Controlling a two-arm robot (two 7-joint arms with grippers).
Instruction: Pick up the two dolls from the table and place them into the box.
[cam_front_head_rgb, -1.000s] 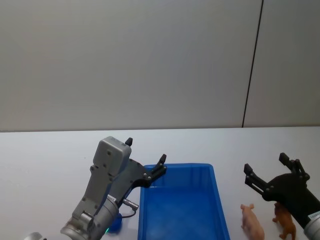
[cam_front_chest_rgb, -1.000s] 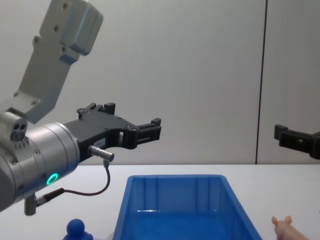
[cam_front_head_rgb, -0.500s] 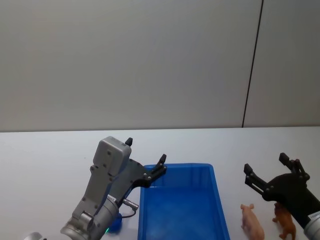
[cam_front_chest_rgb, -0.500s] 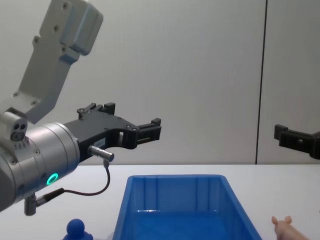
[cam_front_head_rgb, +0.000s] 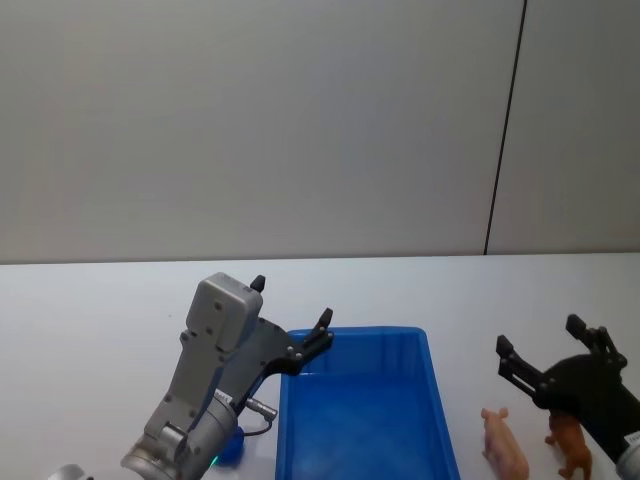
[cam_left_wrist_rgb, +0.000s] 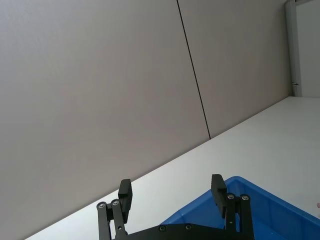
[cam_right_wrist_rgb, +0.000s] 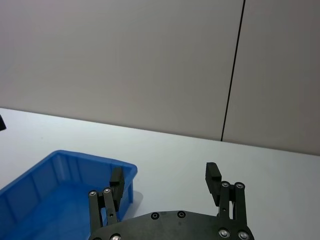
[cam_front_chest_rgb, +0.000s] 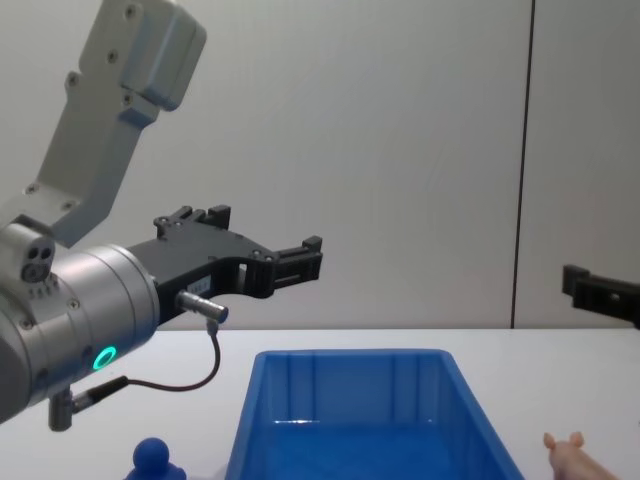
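Observation:
The blue box (cam_front_head_rgb: 428, 400) sits on the white table (cam_front_head_rgb: 90, 320) in front of me, nothing visible inside. Right of it stand both dolls, a pale pink pig (cam_front_head_rgb: 503, 445) and a brown four-legged animal (cam_front_head_rgb: 570, 445). My right gripper (cam_front_head_rgb: 540, 335) hovers open just above and behind them, holding nothing. My left gripper (cam_front_head_rgb: 292, 300) hangs open over the box's far left corner. In the chest view the pig's head (cam_front_chest_rgb: 568, 453) peeks in at the lower right, the box (cam_front_chest_rgb: 350, 395) is central, and the left gripper (cam_front_chest_rgb: 275, 250) floats above it. The right wrist view shows the right gripper (cam_right_wrist_rgb: 165, 176) and the box (cam_right_wrist_rgb: 65, 172).
A small blue knob-shaped object (cam_front_chest_rgb: 153, 456) stands on the table left of the box, also in the head view (cam_front_head_rgb: 231, 450). A grey wall with a dark vertical seam (cam_front_head_rgb: 505, 130) rises behind the table. Open tabletop stretches far left and far right.
My right gripper has shifted slightly to the right and down, closer to the two dolls. The left arm, the box and the dolls have not moved.

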